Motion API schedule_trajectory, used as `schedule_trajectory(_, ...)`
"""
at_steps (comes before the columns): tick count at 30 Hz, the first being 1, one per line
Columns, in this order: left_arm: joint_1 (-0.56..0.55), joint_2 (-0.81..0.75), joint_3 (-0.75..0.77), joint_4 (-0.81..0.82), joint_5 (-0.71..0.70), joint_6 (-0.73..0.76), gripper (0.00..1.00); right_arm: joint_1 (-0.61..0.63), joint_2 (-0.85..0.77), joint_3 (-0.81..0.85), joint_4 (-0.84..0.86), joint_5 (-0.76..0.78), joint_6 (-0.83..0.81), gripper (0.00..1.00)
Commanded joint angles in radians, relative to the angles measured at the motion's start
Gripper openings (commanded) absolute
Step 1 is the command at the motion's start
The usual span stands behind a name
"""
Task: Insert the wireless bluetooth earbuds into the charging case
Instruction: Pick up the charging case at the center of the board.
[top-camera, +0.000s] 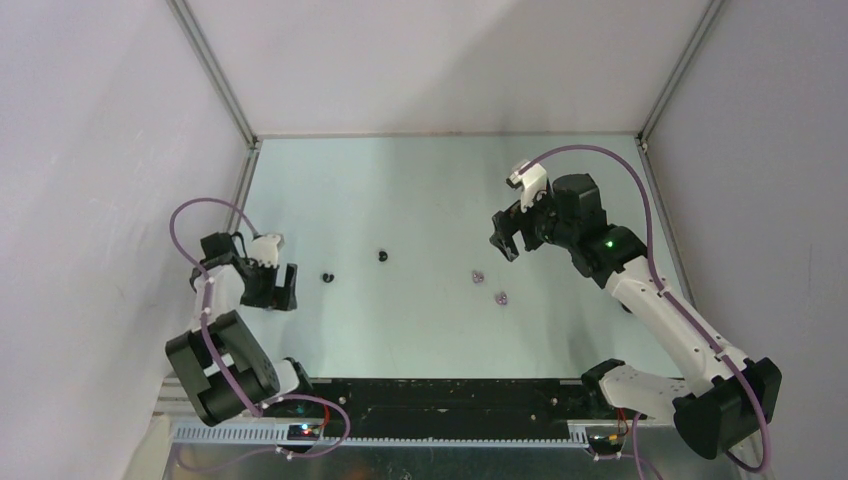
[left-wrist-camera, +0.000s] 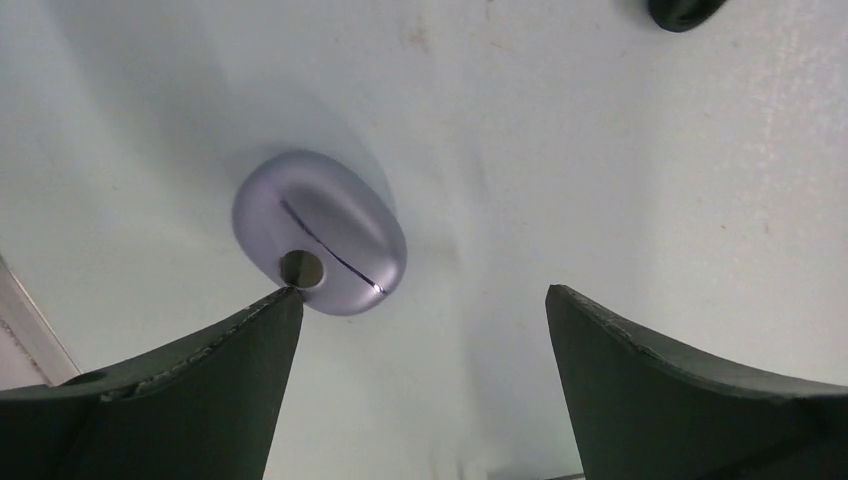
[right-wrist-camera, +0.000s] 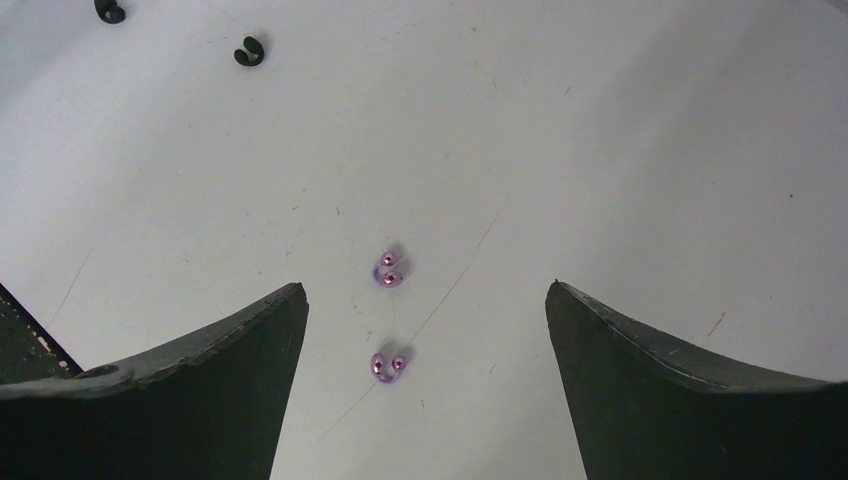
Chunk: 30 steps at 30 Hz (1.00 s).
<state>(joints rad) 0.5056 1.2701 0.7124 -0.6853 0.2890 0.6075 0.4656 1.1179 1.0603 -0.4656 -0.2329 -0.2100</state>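
Ahead of the wide-spread right gripper (right-wrist-camera: 425, 290) lie two purple earbuds (right-wrist-camera: 388, 271); the left gripper (left-wrist-camera: 420, 292) gapes beside the case (left-wrist-camera: 320, 232).

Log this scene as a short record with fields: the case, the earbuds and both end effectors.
left end effector: open, empty
right end effector: open, empty
charging case: lilac, looks closed, lying on the table just ahead of one left finger
black earbuds: two, loose on the table, apart
purple earbuds: two, loose, close together, framed between the right fingers
earbuds seated in case: none of the four
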Motion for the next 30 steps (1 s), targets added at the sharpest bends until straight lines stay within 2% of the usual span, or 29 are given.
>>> schedule_trajectory(1, 0.009, -0.068, 0.036, -0.049, 0.072, 0.027, 0.99, -0.012, -0.026, -0.001, 0.035, -0.019, 0.015, 0.93)
schedule_trajectory(6, 0.008, -0.195, 0.035, 0.005, -0.017, 0.068, 0.99, -0.027, -0.023, -0.001, 0.033, -0.026, 0.018, 0.93)
schedule_trajectory(11, 0.007, -0.211, 0.107, -0.022, -0.07, 0.164, 0.99, -0.039, -0.009, -0.002, 0.034, -0.026, 0.026, 0.93)
schedule_trajectory(20, 0.007, 0.024, 0.168, -0.011, -0.13, 0.183, 0.99, -0.061, 0.018, -0.001, 0.038, -0.009, 0.029, 0.93)
schedule_trajectory(30, 0.008, 0.167, 0.169, 0.035, -0.121, 0.215, 0.99, -0.069, 0.04, -0.002, 0.042, 0.005, 0.035, 0.93)
